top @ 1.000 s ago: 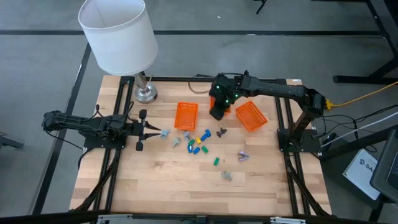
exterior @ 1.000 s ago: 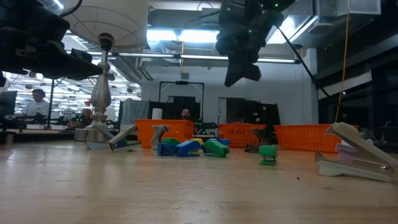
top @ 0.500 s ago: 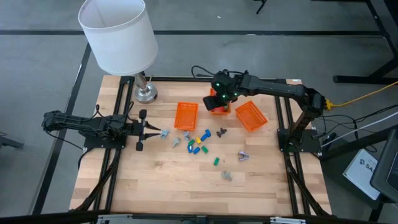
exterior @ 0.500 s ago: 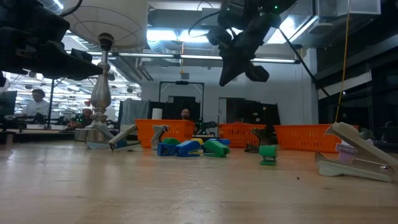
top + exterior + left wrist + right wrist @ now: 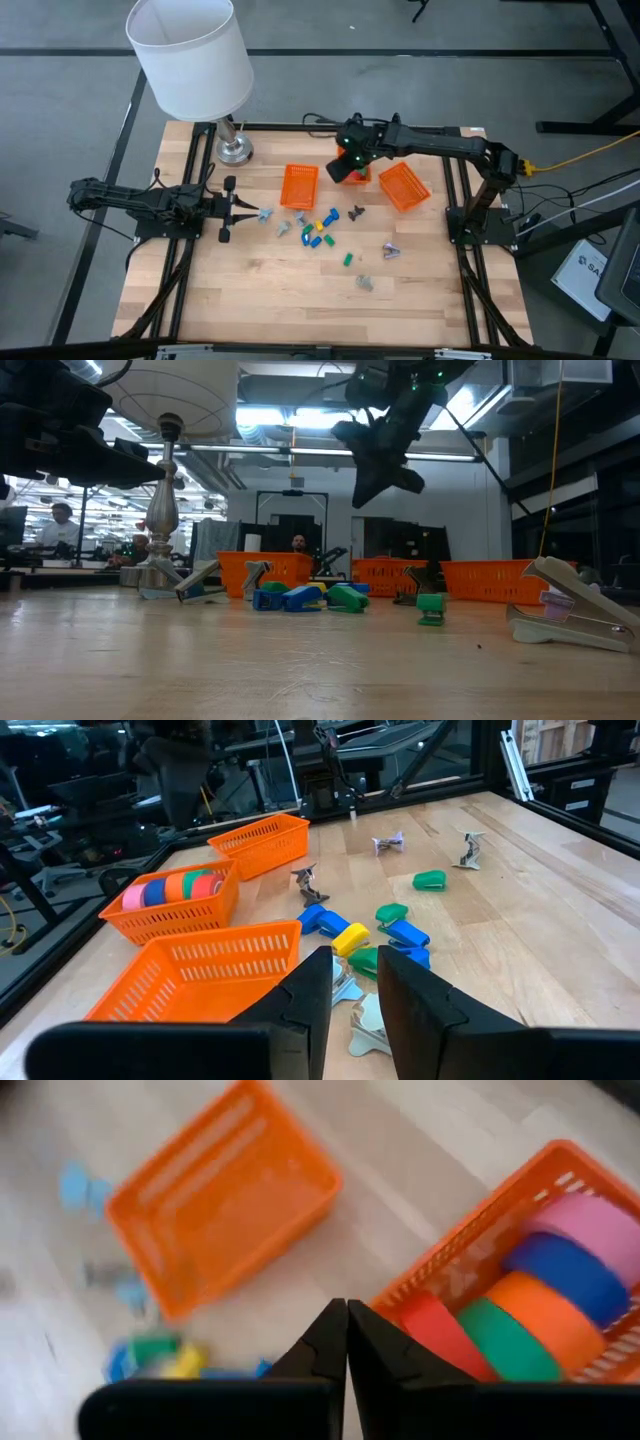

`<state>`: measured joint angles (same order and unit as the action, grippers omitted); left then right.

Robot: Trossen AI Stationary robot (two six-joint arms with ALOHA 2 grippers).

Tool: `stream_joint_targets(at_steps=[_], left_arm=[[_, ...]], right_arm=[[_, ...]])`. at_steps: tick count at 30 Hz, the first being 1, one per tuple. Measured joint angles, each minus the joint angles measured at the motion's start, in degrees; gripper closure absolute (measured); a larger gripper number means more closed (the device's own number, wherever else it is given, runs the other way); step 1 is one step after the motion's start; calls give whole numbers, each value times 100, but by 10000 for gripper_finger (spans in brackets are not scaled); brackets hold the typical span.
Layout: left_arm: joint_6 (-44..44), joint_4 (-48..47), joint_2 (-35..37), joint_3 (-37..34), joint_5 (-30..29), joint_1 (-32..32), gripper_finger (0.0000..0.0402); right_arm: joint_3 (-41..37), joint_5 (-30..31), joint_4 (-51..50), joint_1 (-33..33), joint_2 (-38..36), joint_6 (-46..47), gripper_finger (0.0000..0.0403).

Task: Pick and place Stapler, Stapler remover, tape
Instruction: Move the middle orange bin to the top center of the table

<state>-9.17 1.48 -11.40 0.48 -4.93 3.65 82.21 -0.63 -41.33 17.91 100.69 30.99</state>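
Several tape rolls [image 5: 530,1295], pink, blue, orange, green and red, stand on edge in the middle orange basket [image 5: 170,890]. My right gripper [image 5: 347,1318] is shut and empty, high above this basket's edge [image 5: 350,163], and shows tilted in the low view [image 5: 378,480]. Small blue, yellow and green staplers [image 5: 320,230] and grey staple removers [image 5: 390,250] lie on the table's middle. My left gripper [image 5: 355,965] waits at the table's left [image 5: 250,212], level and narrowly open, with a grey staple remover [image 5: 365,1025] on the table just ahead of it.
An empty orange basket [image 5: 299,185] stands left of the tape basket and another [image 5: 404,186] right of it, turned askew. A lamp with a white shade [image 5: 190,55] stands on its base [image 5: 235,150] at the far left. The near edge of the wooden table [image 5: 300,310] is bare.
My right gripper has turned and tipped while staying high over the tape basket, shifting slightly toward the far edge, so the basket now shows beside it in the high view. Its fingers stay shut. The left arm and the things on the table have kept still.
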Motion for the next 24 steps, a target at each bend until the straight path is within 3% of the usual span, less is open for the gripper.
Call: stream_joint_targets(at_steps=[5, 8, 15, 18, 21, 24], left_arm=[[-2, 0, -1, 1, 0, -1, 324], [0, 0, 0, -1, 0, -1, 324], [0, 0, -2, 1, 0, 1, 323], [-2, 0, -2, 1, 0, 1, 324], [-1, 0, -2, 0, 0, 1, 323], [-1, 0, 0, 0, 0, -1, 322]], right_arm=[[-4, 591, -241, 31, 46, 2747, 398], [-4, 600, -682, 35, 47, 3648, 400], [-7, 543, -1133, 33, 49, 3311, 380], [-7, 203, -1025, 35, 49, 3234, 380], [-7, -188, -960, 34, 31, 2586, 381], [-7, -240, -901, 53, -67, 2322, 381]])
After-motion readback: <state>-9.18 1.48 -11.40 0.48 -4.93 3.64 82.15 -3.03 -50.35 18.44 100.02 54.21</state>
